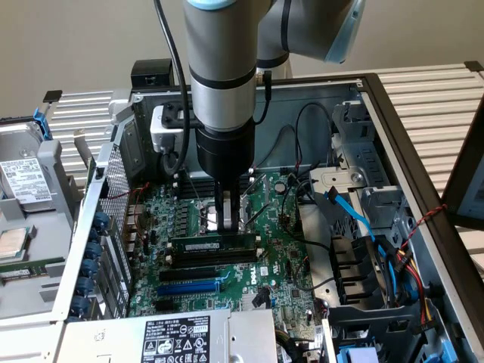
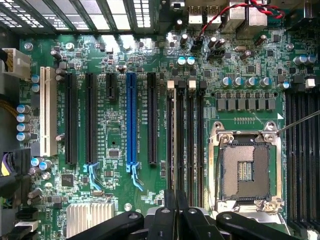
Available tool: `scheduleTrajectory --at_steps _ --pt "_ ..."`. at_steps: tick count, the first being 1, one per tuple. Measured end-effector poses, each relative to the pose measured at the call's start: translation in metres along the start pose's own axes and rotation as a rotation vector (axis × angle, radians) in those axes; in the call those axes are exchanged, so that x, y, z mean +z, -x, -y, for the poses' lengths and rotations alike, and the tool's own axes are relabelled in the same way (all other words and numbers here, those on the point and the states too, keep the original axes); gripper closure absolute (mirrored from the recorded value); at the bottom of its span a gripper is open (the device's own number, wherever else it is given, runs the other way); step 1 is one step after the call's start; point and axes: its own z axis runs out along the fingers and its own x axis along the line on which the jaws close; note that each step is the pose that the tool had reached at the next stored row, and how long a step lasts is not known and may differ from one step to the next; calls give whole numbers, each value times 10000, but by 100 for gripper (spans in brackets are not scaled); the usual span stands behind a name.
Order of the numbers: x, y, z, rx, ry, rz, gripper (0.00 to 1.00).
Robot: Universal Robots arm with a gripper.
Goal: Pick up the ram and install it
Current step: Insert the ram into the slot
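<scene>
I am watching the arm [image 1: 221, 76] hanging straight down over the motherboard [image 1: 283, 257], the gripper [image 1: 229, 225] aimed at the board and its fingers [image 2: 170, 215] squeezed nearly together. The ram [image 1: 214, 247] is standing on edge in a black slot, just at six o'clock of the fingertips in the exterior view. Whether they are touching, I cannot tell.

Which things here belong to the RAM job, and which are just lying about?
Part of the job:
- the ram, on edge along the memory slots
- the end effector, directly over the ram

Just lying about:
- the blue slot
- the CPU socket
- the hard drive, outside the case at the exterior view's left
- the blue cable
</scene>
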Motion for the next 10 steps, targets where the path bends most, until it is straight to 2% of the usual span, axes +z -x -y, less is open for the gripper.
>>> scheduleTrajectory --at_steps 4,8,10 --pt "0 0 0 -115 84 56 88" --pt "4 -1 -1 -114 172 56 88" --pt "5 -1 -1 -112 178 56 88"
